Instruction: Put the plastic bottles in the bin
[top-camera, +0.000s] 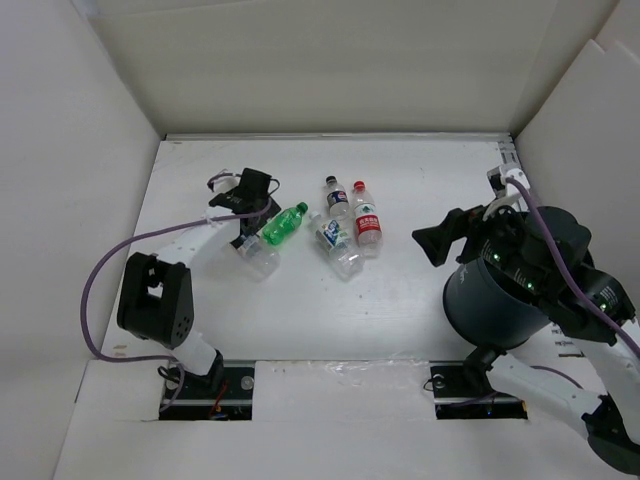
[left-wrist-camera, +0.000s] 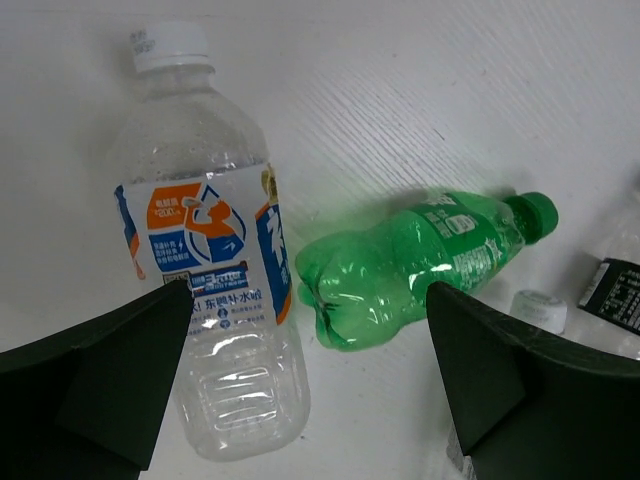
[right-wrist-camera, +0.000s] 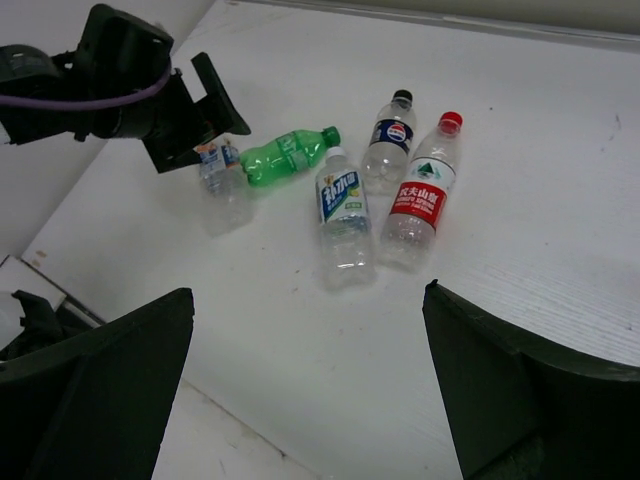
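Observation:
Five plastic bottles lie on the white table. The green bottle (top-camera: 284, 223) (left-wrist-camera: 420, 265) and a clear bottle with a blue-orange label (top-camera: 258, 255) (left-wrist-camera: 215, 260) lie side by side under my left gripper (top-camera: 252, 218) (left-wrist-camera: 310, 370). That gripper is open and empty, its jaws wide above their bases. A dark-capped clear bottle (top-camera: 336, 195), a red-label bottle (top-camera: 367, 215) (right-wrist-camera: 425, 190) and a white-blue label bottle (top-camera: 340, 245) (right-wrist-camera: 342, 210) lie together mid-table. The dark round bin (top-camera: 490, 300) stands at the right, partly hidden by the right arm. My right gripper (top-camera: 432, 243) (right-wrist-camera: 310, 380) is open and empty beside the bin.
White walls enclose the table on the left, back and right. A purple cable (top-camera: 110, 260) loops from the left arm. The left arm's elbow (top-camera: 155, 295) sits near the front left. The table's front edge (right-wrist-camera: 230, 420) shows in the right wrist view.

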